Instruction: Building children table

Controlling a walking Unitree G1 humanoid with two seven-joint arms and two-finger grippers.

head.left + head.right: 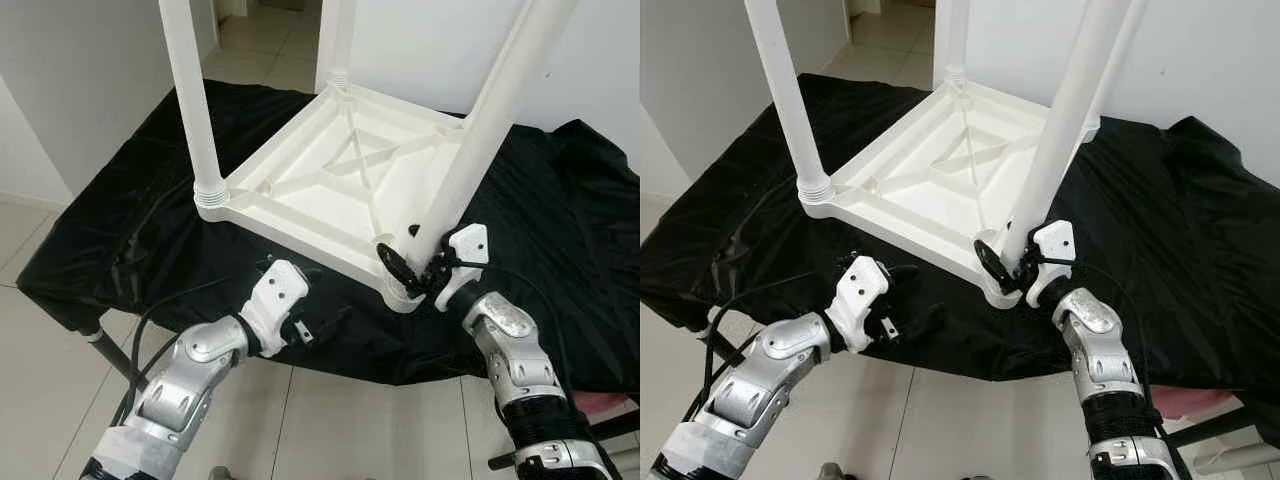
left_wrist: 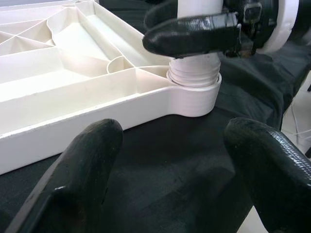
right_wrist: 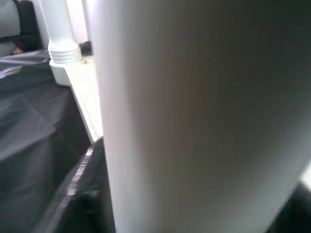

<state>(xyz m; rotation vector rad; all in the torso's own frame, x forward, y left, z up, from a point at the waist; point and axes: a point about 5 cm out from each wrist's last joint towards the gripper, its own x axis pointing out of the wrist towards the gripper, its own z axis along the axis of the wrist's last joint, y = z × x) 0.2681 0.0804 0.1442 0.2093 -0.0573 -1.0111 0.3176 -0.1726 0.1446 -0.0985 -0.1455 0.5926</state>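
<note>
— Why is the children's table (image 1: 330, 180) lying upside down on the desk (image 1: 110, 230)?

— So the sockets at its corners face up and I can work the legs in from above. The black cloth (image 1: 570, 220) under it covers the desk, I'd guess to keep the white plastic from scuffing or sliding. Taking the tabletop as my landmark: the leg at its left corner (image 1: 192, 100) stands upright with its threaded collar seated, and the far corner has another leg (image 1: 340, 40) up as well.

— And your left hand (image 1: 322, 325)?

— It sits just off the tabletop's near edge, low over the cloth, fingers (image 2: 82, 165) spread and gripping nothing. I keep it there, I think, to brace the tabletop if it shifts — it isn't touching the plastic now.

— The right one?

— My right hand (image 1: 408, 265) is at the tabletop's near right corner, fingers (image 2: 194, 34) closed around the leg there (image 1: 480, 130), just above its threaded end (image 2: 194, 77). The grip is low because that's where a twist transfers best into the socket (image 2: 194, 97). That leg stands about upright, though it may not be fully screwed home yet.

— What's the risk?

— Cross-threading, should it tilt as I turn — I'd straighten it then.
</note>
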